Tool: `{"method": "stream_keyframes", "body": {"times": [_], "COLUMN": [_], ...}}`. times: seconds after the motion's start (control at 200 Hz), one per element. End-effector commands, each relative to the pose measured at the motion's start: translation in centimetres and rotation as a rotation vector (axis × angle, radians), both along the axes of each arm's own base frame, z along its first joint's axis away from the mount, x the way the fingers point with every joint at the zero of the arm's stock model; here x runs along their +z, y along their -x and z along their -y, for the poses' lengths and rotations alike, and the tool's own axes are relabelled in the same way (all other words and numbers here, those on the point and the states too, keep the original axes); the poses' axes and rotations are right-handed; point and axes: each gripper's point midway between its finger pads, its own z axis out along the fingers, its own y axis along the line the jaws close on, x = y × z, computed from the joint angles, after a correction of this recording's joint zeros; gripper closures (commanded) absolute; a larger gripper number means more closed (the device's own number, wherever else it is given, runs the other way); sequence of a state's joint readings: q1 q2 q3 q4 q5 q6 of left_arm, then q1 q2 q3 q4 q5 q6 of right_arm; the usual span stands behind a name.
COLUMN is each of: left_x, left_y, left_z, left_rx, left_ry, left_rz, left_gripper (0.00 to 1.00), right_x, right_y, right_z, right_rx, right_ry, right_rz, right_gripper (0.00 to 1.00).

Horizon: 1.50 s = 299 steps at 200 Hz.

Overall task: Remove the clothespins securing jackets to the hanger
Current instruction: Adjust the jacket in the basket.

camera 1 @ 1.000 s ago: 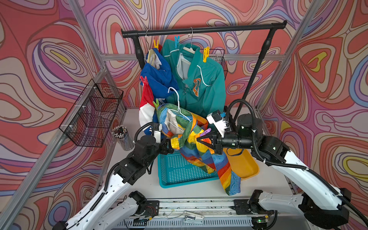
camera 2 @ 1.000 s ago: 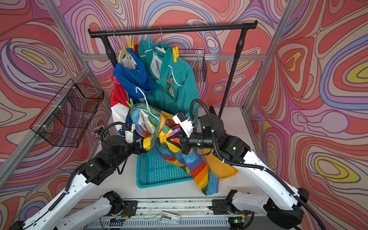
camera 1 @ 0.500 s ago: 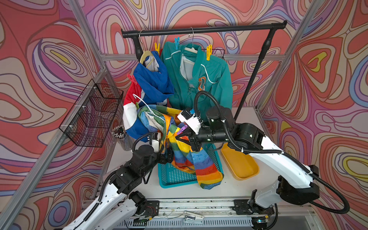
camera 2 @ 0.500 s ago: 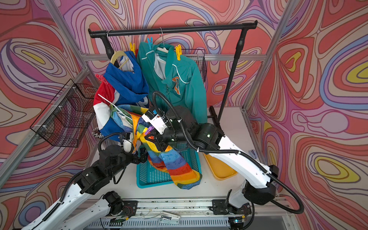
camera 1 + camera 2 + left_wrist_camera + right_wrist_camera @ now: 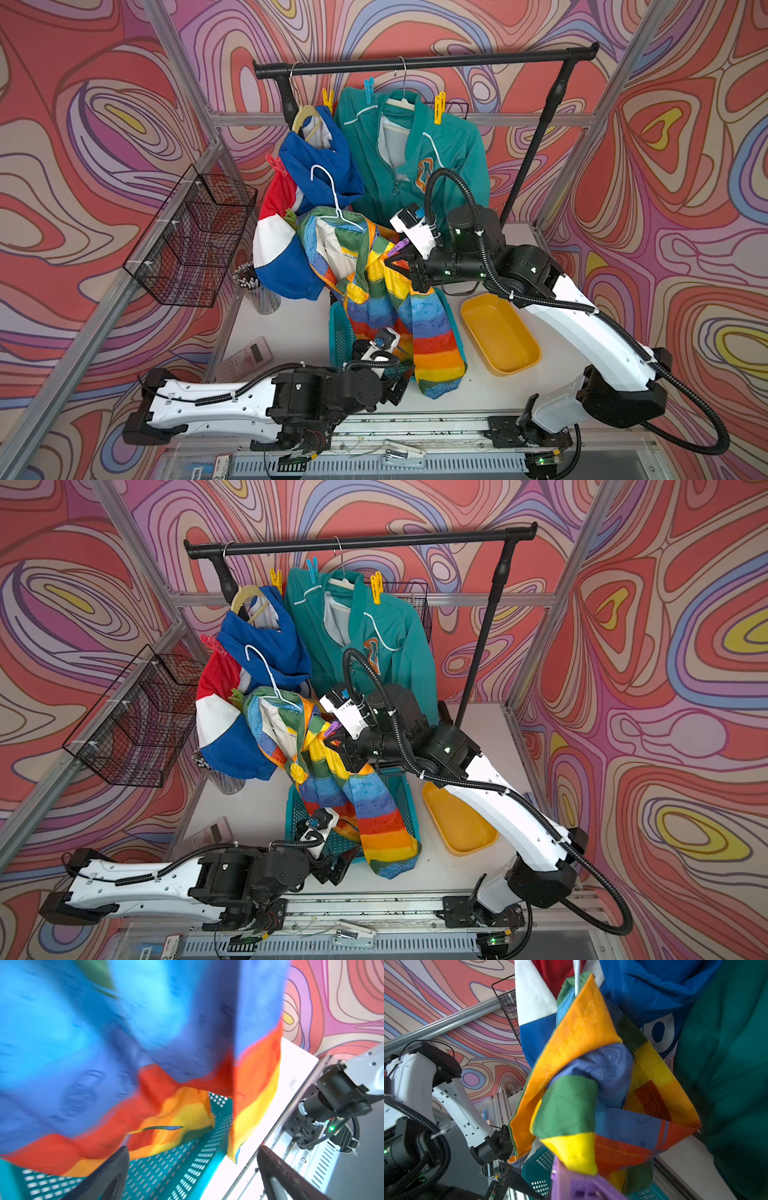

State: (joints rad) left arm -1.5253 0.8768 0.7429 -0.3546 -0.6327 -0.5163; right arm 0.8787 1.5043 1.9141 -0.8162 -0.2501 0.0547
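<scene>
Clothespins (image 5: 439, 109) sit on all three jackets. The right fingers (image 5: 403, 268) are pressed together on a purple clothespin (image 5: 395, 249) at the shoulder of the rainbow jacket (image 5: 399, 307), above the middle of the tabletop (image 5: 299, 328). Squeezing its tails should, I judge, spring its mouth off the cloth.

That jacket's white hanger (image 5: 332, 195) hooks on nothing, so this grip seems to carry the jacket. Its hem trails into the teal basket (image 5: 338, 332) near the front edge. A green clothespin (image 5: 291, 216) bites its other shoulder.

The left fingers (image 5: 112, 1172) are spread wide and empty just under the hem, probably to catch or steady the cloth.

Toward the back edge, the blue jacket (image 5: 328, 166) and teal jacket (image 5: 457, 166) hang from the black rail (image 5: 457, 62), pinned so they cannot slip off.
</scene>
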Motion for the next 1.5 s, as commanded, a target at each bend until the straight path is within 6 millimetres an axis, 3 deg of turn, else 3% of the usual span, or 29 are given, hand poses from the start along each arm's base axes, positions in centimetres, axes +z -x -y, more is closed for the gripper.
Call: {"method": "stream_keyframes", "body": {"times": [0.0,0.22,0.426,0.471,0.521,0.606,0.806,0.996,1.121,1.322,1.492], "left_x": [0.7,-0.9,-2.0,-2.4,-2.6,-2.7,-1.6,0.9,1.8,2.5,2.2], "left_y": [0.3,0.7,-2.0,-2.8,-3.6,-4.6,-5.9,-6.8,-7.8,-10.1,-11.7], "left_z": [2.0,6.6,9.0,9.3,9.4,9.3,7.8,6.3,4.3,0.8,0.4], "left_rx": [-0.005,-0.068,-0.046,-0.046,-0.04,-0.033,0.002,0.045,0.119,0.297,0.349], "left_ry": [0.116,0.094,0.124,0.137,0.138,0.104,0.084,0.073,0.02,-0.099,-0.171], "left_rz": [-0.011,0.014,-0.046,-0.063,-0.071,-0.057,-0.029,0.041,0.087,0.18,0.214], "left_gripper": [0.0,0.0,0.0,0.04,0.13,0.36,1.0,1.0,1.0,1.0,1.0], "right_x": [3.3,3.0,3.6,3.5,3.4,3.2,3.6,4.5,5.2,5.4,5.9], "right_y": [0.2,0.1,0.3,0.4,0.2,0.3,0.1,0.3,0.7,1.6,2.2], "right_z": [0.6,0.9,1.2,1.1,1.2,1.3,2.2,2.2,2.3,1.9,2.7], "right_rx": [0.016,0.006,0.007,0.008,0.001,0.0,-0.032,-0.03,-0.017,0.03,0.03], "right_ry": [-0.11,-0.125,-0.142,-0.14,-0.137,-0.135,-0.141,-0.158,-0.172,-0.19,-0.188], "right_rz": [0.077,0.059,0.067,0.065,0.064,0.061,0.066,0.053,0.05,0.026,0.056], "right_gripper": [1.0,1.0,1.0,1.0,1.0,1.0,1.0,1.0,1.0,1.0,1.0]}}
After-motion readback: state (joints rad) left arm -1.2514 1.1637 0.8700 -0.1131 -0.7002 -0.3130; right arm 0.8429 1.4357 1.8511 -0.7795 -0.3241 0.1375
